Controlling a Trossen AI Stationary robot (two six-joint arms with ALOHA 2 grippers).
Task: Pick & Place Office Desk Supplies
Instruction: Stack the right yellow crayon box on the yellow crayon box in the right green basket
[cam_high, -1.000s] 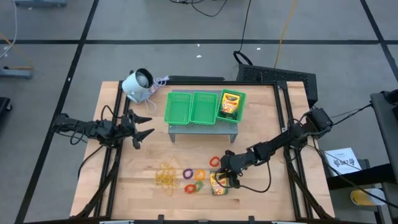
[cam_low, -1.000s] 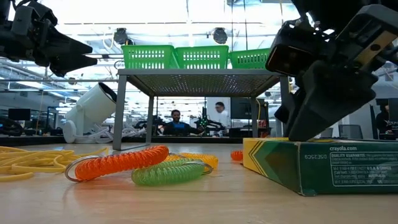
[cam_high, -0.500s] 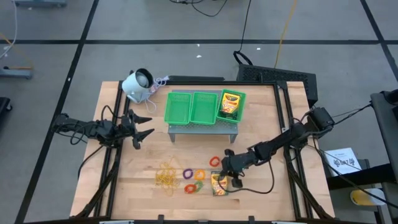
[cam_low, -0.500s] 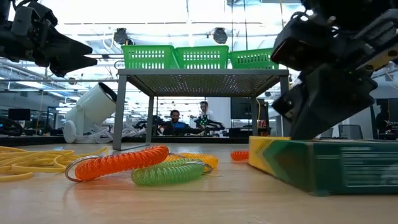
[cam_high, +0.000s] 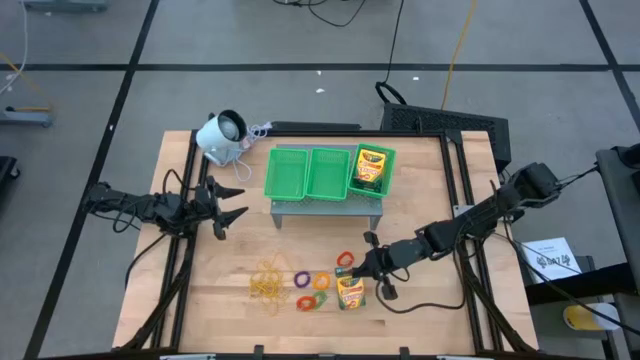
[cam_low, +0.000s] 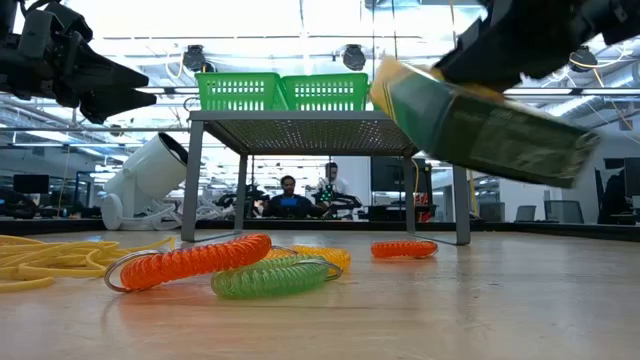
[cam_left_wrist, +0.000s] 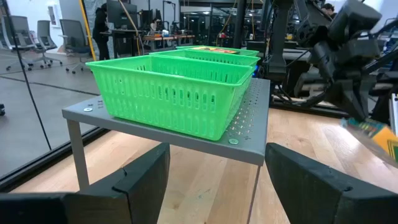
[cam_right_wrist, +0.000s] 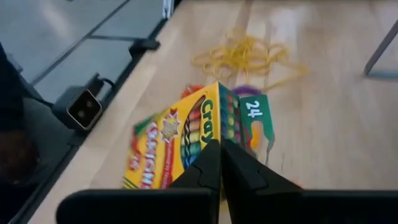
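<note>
1. While our left gripper (cam_high: 232, 200) waits with its jaws spread wide above the left side of the table (cam_high: 420, 315), near the white round-headed device (cam_high: 221, 135), our right gripper (cam_high: 368, 268) is at work toward the front of the table.
2. We have our right jaws clenched on a crayon box (cam_high: 350, 292); from the wrist camera our two fingers (cam_right_wrist: 214, 163) meet at the box's edge, and the box (cam_right_wrist: 186, 140) hangs tilted, with its yellow face and the "24" on its green flap showing.
3. From table level we see this box (cam_low: 475, 120) clear of the wood, slanted with one end higher than the other.
4. We see a second crayon box (cam_high: 371, 167) lying in the right compartment of the green tray (cam_high: 300, 175), which sits on a grey metal stand (cam_high: 330, 208); the tray's other two compartments hold nothing we can make out.
5. On the wood left of the held box we find the rubber bands (cam_high: 266, 282) in a loose yellowish tangle, then a purple ring (cam_high: 301, 278), a green ring (cam_high: 307, 300) and an orange ring (cam_high: 322, 280); a red ring (cam_high: 345, 259) lies just beside our right gripper.
6. From table level the orange ring (cam_low: 190, 262) and green ring (cam_low: 272, 277) lie touching, one in front of the other.
7. We can see people (cam_low: 310, 195) seated in the room beyond the table.
</note>
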